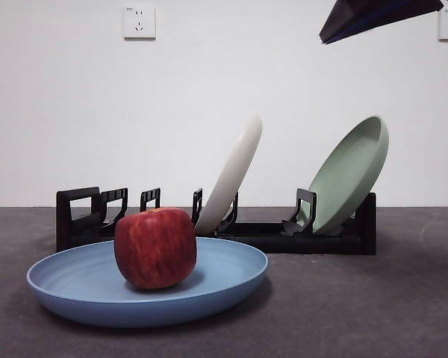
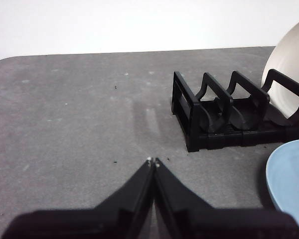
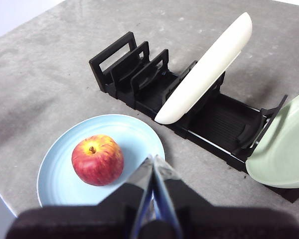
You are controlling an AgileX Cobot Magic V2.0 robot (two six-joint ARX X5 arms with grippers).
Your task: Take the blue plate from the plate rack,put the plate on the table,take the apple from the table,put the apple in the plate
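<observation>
Your apple (image 1: 155, 247) sits upright inside the blue plate (image 1: 82, 287), about in the middle of the dish, stem dimple facing up. The plate lies flat on the table (image 1: 373, 306), just in front of the plate rack (image 1: 272, 237), near the rack's loop-handled end. In the rack you have a cream-white plate (image 1: 231, 175) leaning in a middle slot and a pale green plate (image 1: 349, 175) leaning at the far end.

Your right gripper (image 3: 154, 158) hangs above the table with both jaws pressed together and nothing between them; the apple lies well away from its tips, lower down. Your left gripper (image 2: 152, 161) is likewise clenched on nothing, over bare table, with the rack's handle end nearby and the plate's rim off to the side.
</observation>
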